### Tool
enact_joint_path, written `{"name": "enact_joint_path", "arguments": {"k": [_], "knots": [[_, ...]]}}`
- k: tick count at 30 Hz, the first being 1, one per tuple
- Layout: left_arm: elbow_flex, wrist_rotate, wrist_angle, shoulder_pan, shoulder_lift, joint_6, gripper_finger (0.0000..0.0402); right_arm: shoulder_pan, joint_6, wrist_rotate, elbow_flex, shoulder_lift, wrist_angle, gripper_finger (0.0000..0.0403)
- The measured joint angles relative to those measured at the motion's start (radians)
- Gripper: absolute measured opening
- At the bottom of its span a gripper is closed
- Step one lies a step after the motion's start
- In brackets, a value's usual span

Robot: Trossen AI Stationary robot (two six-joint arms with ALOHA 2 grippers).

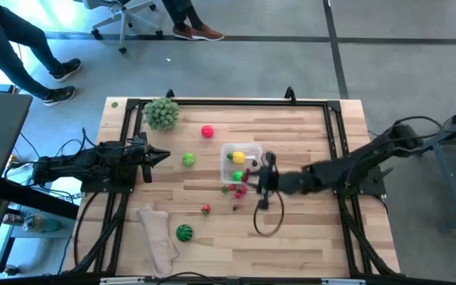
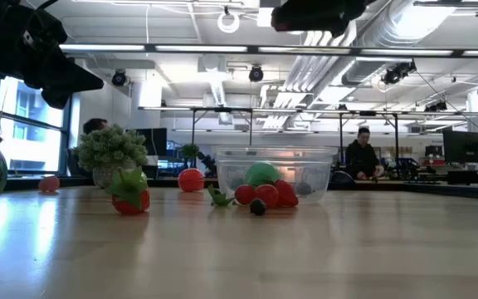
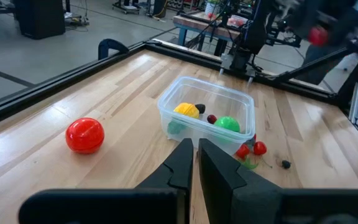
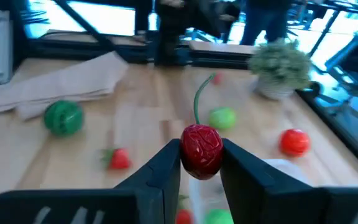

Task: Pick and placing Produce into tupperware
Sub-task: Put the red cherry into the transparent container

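— What's the right gripper [image 4: 201,163] doing?
— It's clamped on a red cherry [image 4: 201,149], just beside the clear container [image 1: 241,161] mid-table.
— And the left gripper [image 3: 194,163]?
— Closed, empty, waiting near the table's left edge, facing the container.

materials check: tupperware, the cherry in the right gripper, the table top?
Tupperware: clear thin plastic, glossy; the fruit inside shows through the walls.
Cherry: looks like hard moulded plastic, red with a shiny, slightly wrinkled skin and a thin green stem; clamped in the right gripper. Rubber can't be ruled out.
Table top: light wood planks, visible grain and seams, satin sheen in the low view.
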Motion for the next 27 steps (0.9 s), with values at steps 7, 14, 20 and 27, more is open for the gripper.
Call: {"name": "enact_joint_path", "arguments": {"k": [7, 14, 20, 27], "knots": [[0.0, 0.0, 0.0, 0.0, 0.0, 0.0, 0.0017, -0.241, 0.057, -0.164, 0.0, -0.033, -0.183, 0.0094], [0.0, 0.0, 0.0, 0.0, 0.0, 0.0, 0.0017, -0.413, 0.094, -0.336, 0.001, 0.101, -0.236, 0.0094], [0.0, 0.0, 0.0, 0.0, 0.0, 0.0, 0.0017, -0.459, 0.118, -0.423, 0.001, 0.213, -0.245, 0.0094], [0.0, 0.0, 0.0, 0.0, 0.0, 0.0, 0.0017, -0.456, 0.113, -0.467, 0.001, 0.274, -0.268, 0.0094]]}}
